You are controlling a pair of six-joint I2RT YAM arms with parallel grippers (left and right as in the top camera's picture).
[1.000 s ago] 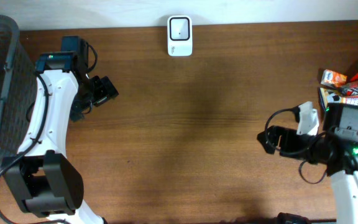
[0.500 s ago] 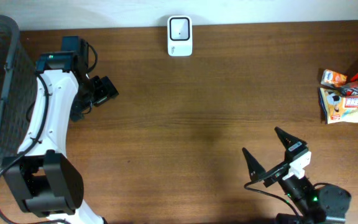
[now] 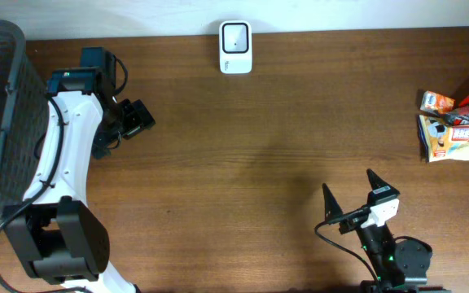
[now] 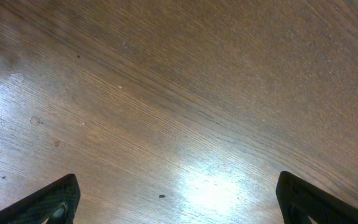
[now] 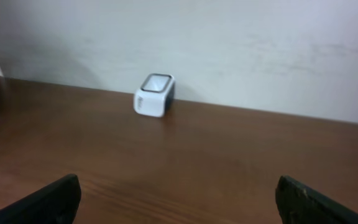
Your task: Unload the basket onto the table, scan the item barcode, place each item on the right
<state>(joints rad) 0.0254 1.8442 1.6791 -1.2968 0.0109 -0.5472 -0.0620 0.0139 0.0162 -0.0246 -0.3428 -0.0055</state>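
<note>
honestly, the colourful pile of snack packets sits at the far right edge of the brown wooden surface, rightward and further back from the empty, spread-wide right tool, way nearer it than the white left arm.

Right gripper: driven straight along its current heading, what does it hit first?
Nothing close: only bare table lies ahead of the open right gripper. The white scanner sits slightly left of its centre line, so it would probably pass just beside it and meet the back wall. Depth is unclear.
</note>
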